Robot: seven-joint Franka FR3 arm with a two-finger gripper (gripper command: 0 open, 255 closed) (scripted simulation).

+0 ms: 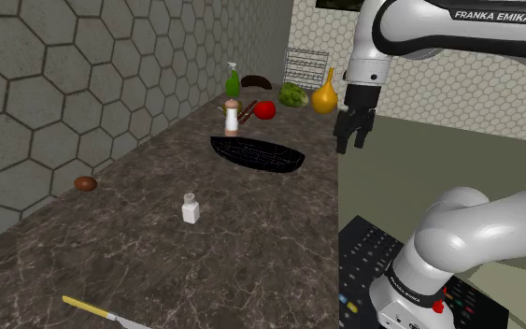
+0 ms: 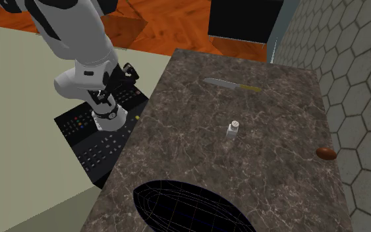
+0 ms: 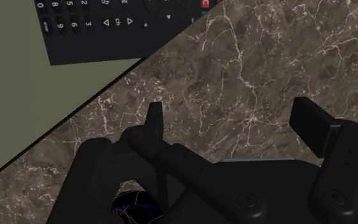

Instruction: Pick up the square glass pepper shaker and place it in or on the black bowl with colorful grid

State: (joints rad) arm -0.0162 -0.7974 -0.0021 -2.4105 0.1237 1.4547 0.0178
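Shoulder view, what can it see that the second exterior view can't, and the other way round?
The shoulder view adds a green spray bottle, a red fruit, a yellow gourd and a wire rack. The second exterior view adds an orange wooden floor. Both share the small shaker, the black bowl, the yellow-handled knife and a brown lump.

1. White Franka arm with dark joints (image 1: 457, 234): lower links rise at the shoulder view's lower right; the upper link crosses that view's top right.
2. Wrist (image 1: 375, 56): bent to hang straight down.
3. All-black two-finger gripper (image 1: 351, 143): pointing downward, fingers (image 3: 154, 121) standing well apart.
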